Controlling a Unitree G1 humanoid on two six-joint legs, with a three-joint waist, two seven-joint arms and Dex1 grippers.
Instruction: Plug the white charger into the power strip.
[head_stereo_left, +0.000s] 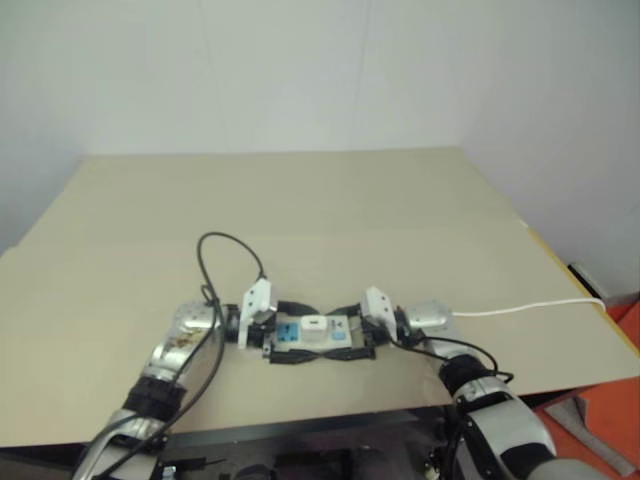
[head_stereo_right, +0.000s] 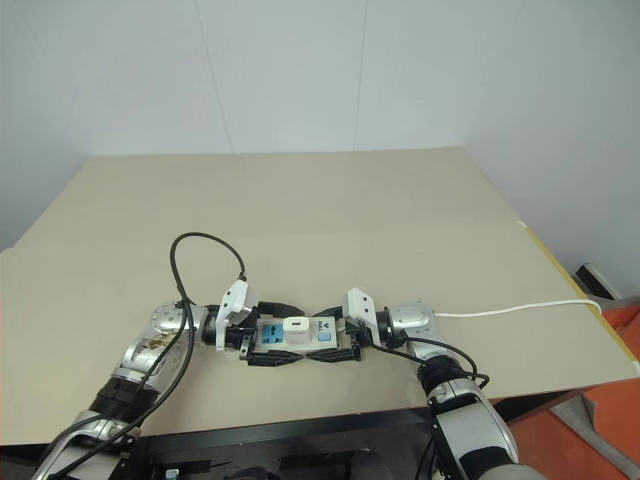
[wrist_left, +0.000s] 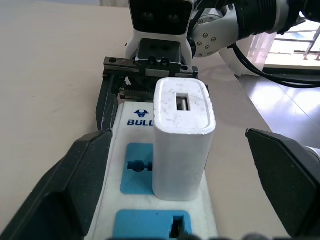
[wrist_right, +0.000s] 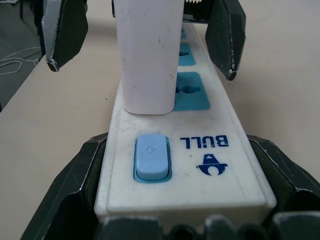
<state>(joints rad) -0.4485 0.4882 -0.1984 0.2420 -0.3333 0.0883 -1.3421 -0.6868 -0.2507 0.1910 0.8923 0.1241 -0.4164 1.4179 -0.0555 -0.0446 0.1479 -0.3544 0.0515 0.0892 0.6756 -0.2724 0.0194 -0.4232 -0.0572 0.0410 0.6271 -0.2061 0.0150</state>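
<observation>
The white charger (wrist_left: 183, 137) stands upright in the switch-end blue socket of the power strip (wrist_right: 210, 165) on the table (head_stereo_left: 330, 200). The left gripper (wrist_left: 187, 180) is spread apart, fingers either side of the charger (not touching). The right gripper (wrist_right: 185, 200) is clamped on the strip's switch end.

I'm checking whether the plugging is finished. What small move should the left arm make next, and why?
Probably draw the left gripper straight back from the white charger. The charger stands upright in a blue socket of the power strip, and the left jaws stand open on either side of it without touching. The right gripper clamps the strip's switch end, holding it steady for that retreat.
</observation>
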